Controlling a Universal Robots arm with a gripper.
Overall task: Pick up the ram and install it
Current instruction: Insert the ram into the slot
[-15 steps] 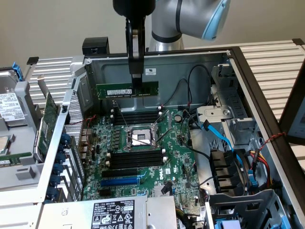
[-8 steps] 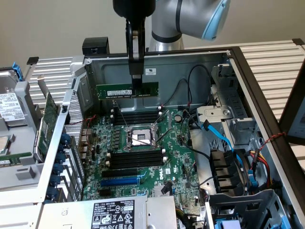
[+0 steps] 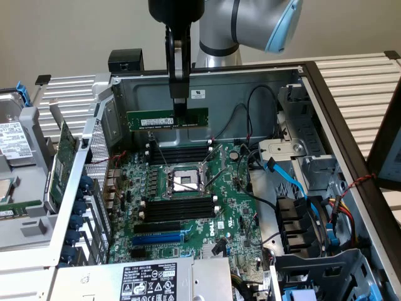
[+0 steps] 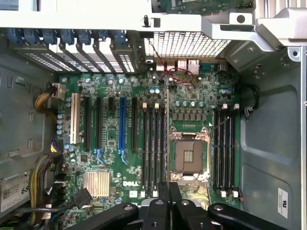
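One stick of ram point(image 3: 168, 118) hangs in the air inside the open case point(image 3: 250, 81), long edge level, just clear of the back wall and above the motherboard point(image 3: 188, 241), touching none of it. The gripper point(image 3: 180, 103) has it by the top edge, a little toward the exterior view's right of its middle. The fingers point(image 3: 180, 81) are pinched nearly together on the thin board.

Below the stick lies the far bank of black memory slots point(image 3: 178, 153). The processor socket point(image 3: 183, 182) and a second bank point(image 3: 172, 210) sit nearer the camera. From the wrist, the same two banks point(image 4: 154, 143) flank the socket point(image 4: 189, 155).

I'd say the pickup is done and the work stands at carrying the stick to a slot. To my eye, seating it calls for lining its lower edge squarely over one slot, with no tilt, before pressing straight down.
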